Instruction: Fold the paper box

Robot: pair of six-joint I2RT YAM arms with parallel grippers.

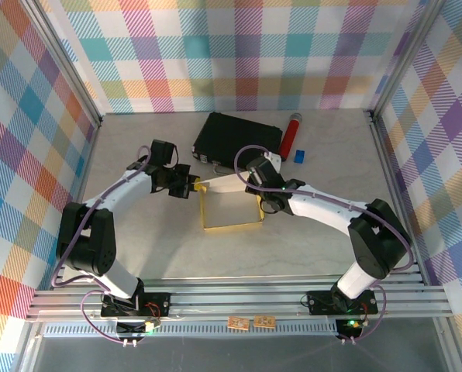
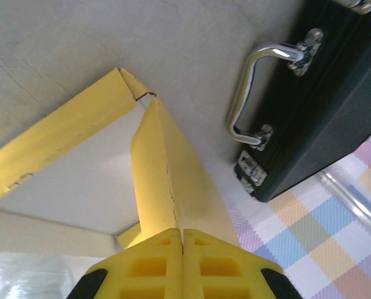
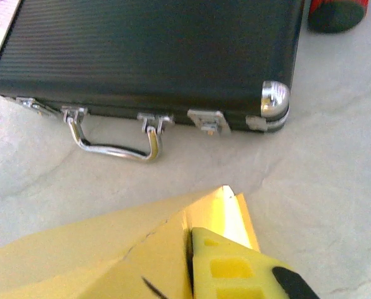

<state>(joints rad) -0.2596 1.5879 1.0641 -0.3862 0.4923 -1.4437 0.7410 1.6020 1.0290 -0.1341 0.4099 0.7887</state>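
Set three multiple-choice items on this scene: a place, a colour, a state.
1. The black hard case lies: A. on the paper box's near side; B. on the paper box's far side; C. on top of it.
2. The small block by the red cylinder is: A. green; B. white; C. blue.
3. The left hand is: A. shut on a paper box flap; B. open; C. shut on the case handle.
Key: B, the top view shows it farther back; C, plainly blue; A, the left wrist view shows it closed on yellow card.
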